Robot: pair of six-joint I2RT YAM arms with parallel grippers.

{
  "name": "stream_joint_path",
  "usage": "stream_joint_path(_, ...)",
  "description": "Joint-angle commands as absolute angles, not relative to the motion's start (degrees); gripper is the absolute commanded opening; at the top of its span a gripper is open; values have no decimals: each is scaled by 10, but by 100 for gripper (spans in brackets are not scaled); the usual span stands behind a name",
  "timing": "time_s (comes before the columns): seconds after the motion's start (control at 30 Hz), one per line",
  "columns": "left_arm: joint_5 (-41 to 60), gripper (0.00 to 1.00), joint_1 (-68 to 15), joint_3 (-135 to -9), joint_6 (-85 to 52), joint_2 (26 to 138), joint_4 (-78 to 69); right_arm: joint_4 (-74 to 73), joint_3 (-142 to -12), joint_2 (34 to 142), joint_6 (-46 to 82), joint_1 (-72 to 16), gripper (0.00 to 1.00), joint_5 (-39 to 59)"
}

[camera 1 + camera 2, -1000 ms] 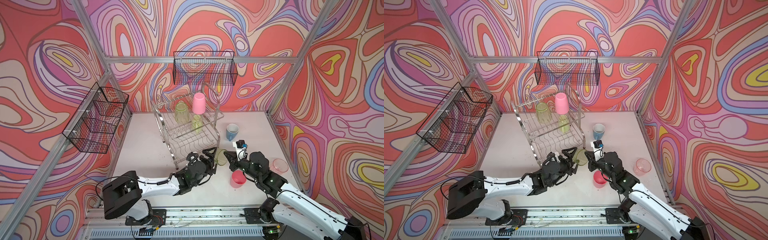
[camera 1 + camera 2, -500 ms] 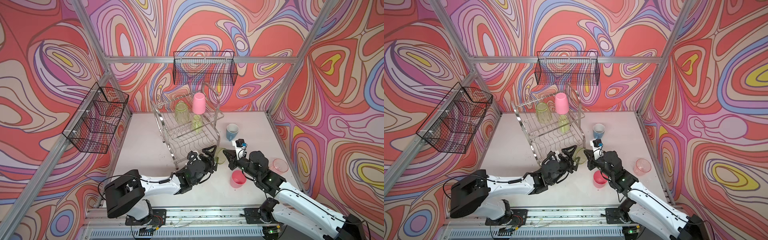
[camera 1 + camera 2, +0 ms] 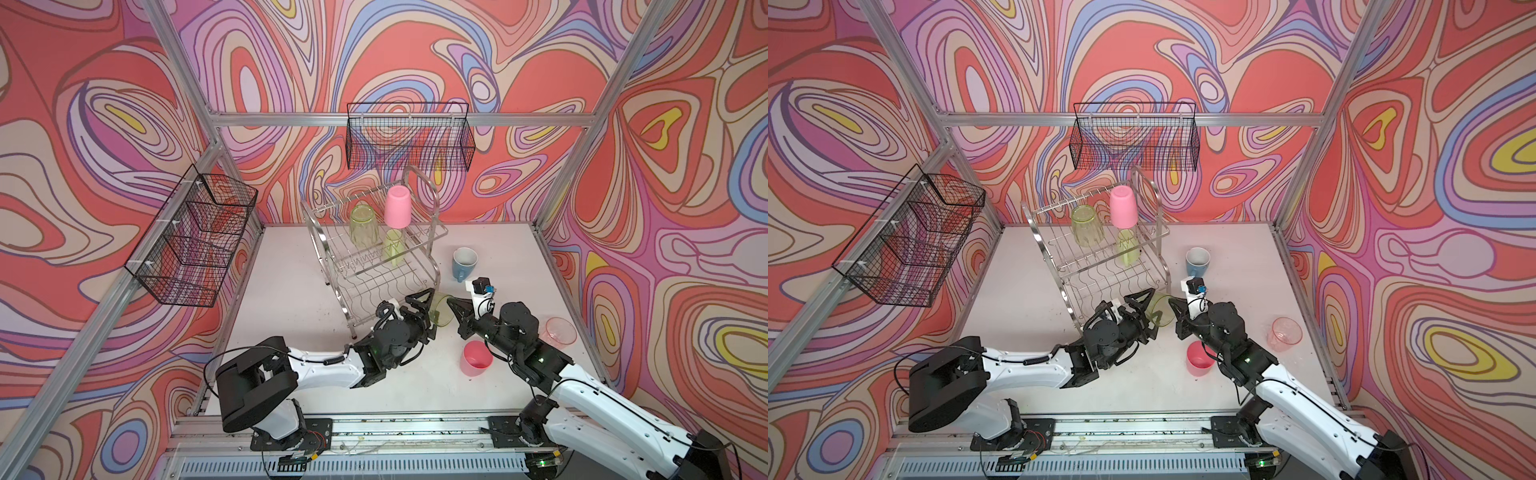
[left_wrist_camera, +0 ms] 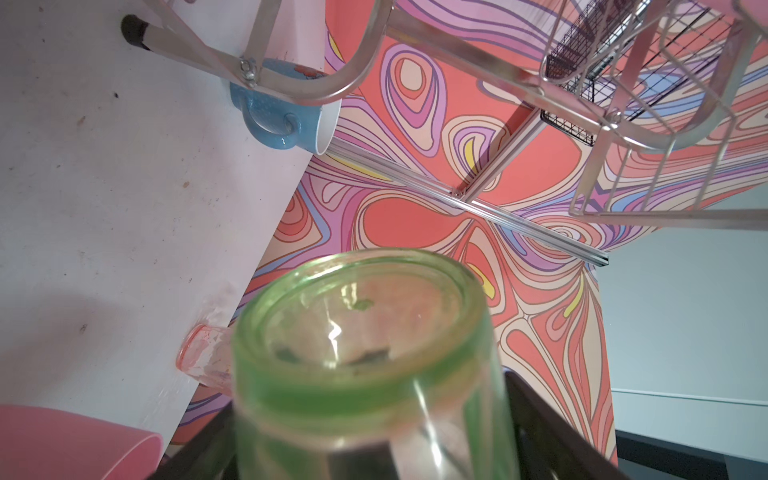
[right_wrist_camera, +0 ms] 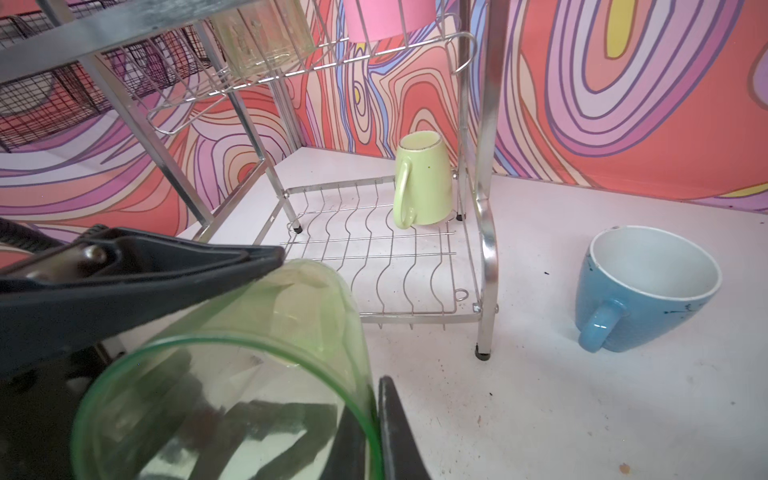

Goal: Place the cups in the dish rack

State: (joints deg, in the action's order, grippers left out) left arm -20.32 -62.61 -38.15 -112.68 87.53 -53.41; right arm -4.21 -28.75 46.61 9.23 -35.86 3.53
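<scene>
A clear green cup hangs tilted just in front of the dish rack, between both grippers. My right gripper is shut on its rim. My left gripper spans its body, and its fingers stand wide open on both sides. On the rack's upper tier stand another clear green cup and a pink tumbler, both upside down. A pale-green mug is on the lower tier. On the table stand a blue mug, a pink tumbler and a clear pinkish cup.
One black mesh basket hangs on the back wall above the rack and another on the left wall. Aluminium frame posts edge the white table. The rack's front leg stands close to the held cup.
Both grippers, with the green cup between them, have crept slightly up toward the rack's lower tier. Nothing else has moved.
</scene>
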Motion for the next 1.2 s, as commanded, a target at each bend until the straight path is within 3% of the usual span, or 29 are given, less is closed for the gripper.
stream_joint_path(0.0, -179, 91, -615, -384, -1110, 872, -580, -50, -282, 453, 99, -365, 0, 78)
stream_joint_path(0.53, -129, 91, -582, -342, -1102, 793, -536, -32, -296, 444, 98, -365, 0, 101)
stream_joint_path(0.73, -98, 90, -580, -353, -1105, 813, -558, -43, -302, 466, 100, -365, 0, 116)
stream_joint_path(1.17, -105, 72, -578, -344, -1087, 805, -573, -31, -313, 474, 102, -365, 0, 126)
